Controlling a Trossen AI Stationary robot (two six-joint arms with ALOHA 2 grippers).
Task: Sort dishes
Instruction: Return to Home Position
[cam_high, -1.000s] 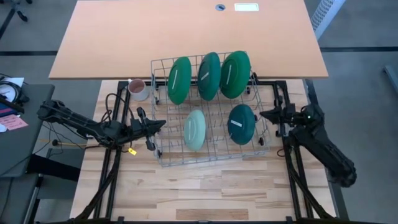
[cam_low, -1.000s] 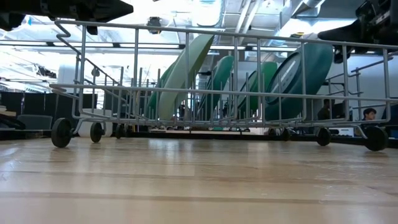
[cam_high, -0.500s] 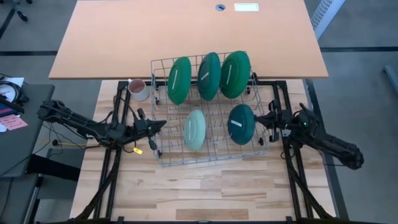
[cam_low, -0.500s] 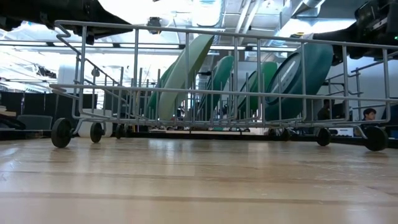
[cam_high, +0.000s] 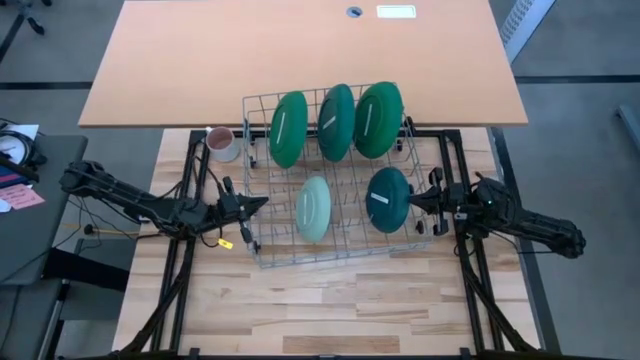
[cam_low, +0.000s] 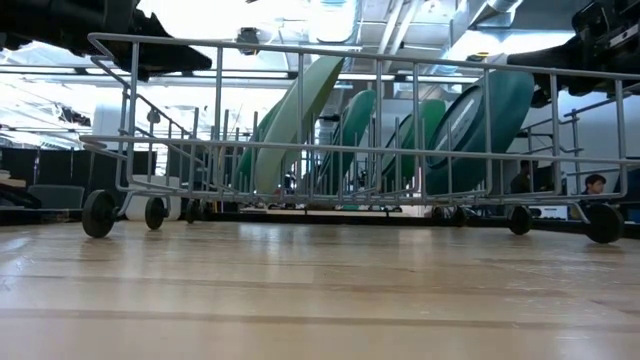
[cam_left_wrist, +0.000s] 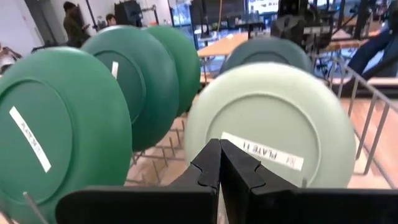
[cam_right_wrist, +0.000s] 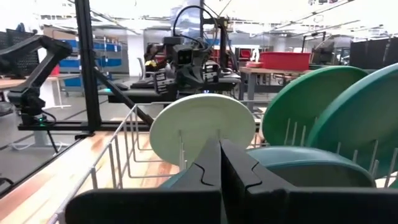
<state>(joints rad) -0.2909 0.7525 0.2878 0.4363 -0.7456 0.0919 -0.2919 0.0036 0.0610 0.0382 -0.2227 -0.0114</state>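
A wire dish rack (cam_high: 262, 255) holds the dishes on edge between its tines. Three large dark green plates (cam_high: 288, 129) (cam_high: 336, 122) (cam_high: 378, 119) stand in the far row. A pale mint plate (cam_high: 313, 208) and a dark teal plate (cam_high: 388, 199) stand in the near row. My left gripper (cam_high: 262, 202) is shut and level at the rack's left wall, pointing at the mint plate (cam_left_wrist: 273, 124). My right gripper (cam_high: 413, 197) is shut and level at the rack's right wall, beside the teal plate (cam_right_wrist: 298, 165).
A small pinkish-white mug (cam_high: 222, 143) stands on the table outside the rack's far left corner. The rack rolls on small wheels (cam_low: 98, 212). Bare wooden tabletop (cam_high: 330, 310) lies in front of the rack. A larger brown table (cam_high: 300, 50) lies beyond it.
My right arm has swung round from the near right until it lies level, out to the right. Its shut gripper has shifted a little toward the near edge and the rack's right wall. My left gripper has tipped down slightly. The plates have stayed put.
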